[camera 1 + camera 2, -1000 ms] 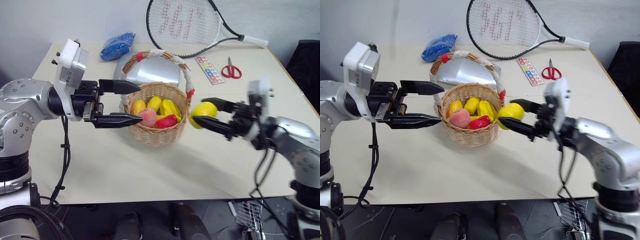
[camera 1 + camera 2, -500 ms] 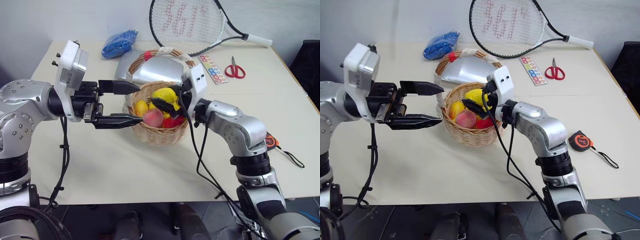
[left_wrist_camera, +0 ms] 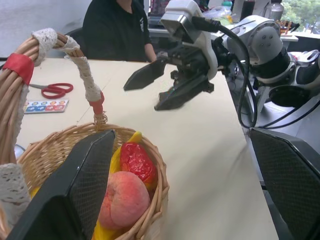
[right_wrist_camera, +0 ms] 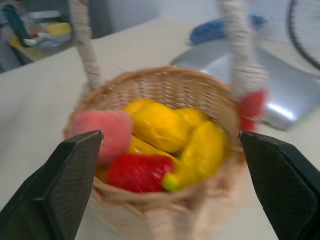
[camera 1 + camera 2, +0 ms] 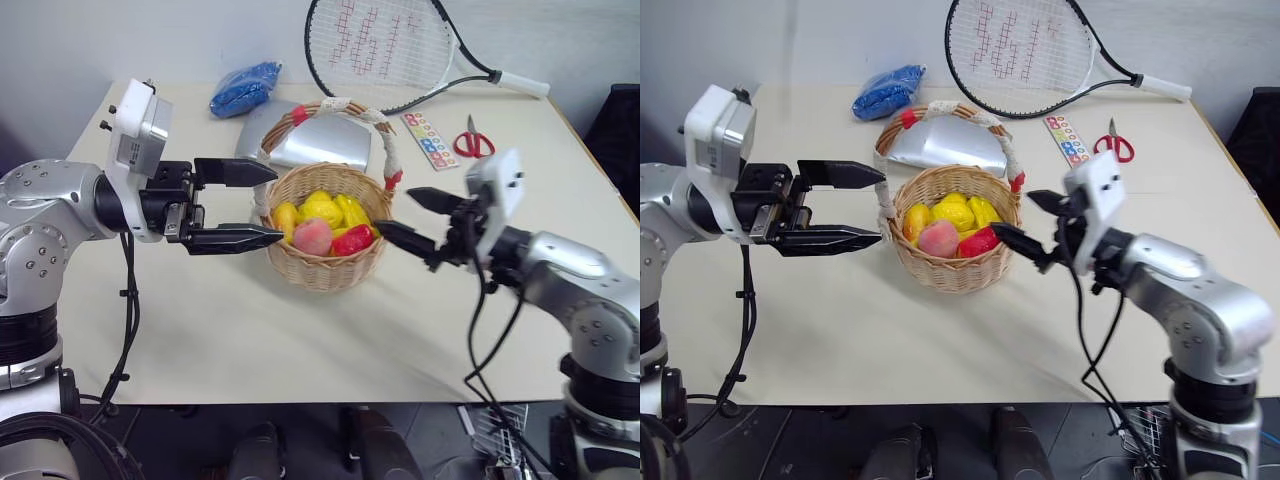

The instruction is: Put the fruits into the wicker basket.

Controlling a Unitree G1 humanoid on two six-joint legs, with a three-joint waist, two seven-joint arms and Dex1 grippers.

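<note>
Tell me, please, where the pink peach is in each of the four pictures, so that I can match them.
Left eye view: the peach lies at the front of the wicker basket, beside a red fruit.
Right eye view: front of the basket, same neighbours.
Left wrist view: low, inside the near rim.
Right wrist view: against the rim, beside the yellow fruits.
Shared landmark: the red fruit touching it.

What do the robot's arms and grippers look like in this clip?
Both arms are silver-grey metal with rounded, bolted joint housings and loose black cables. The left gripper and right gripper each have two long, tapered black fingers with mesh-textured inner pads, and each wrist carries a white boxy camera module.
</note>
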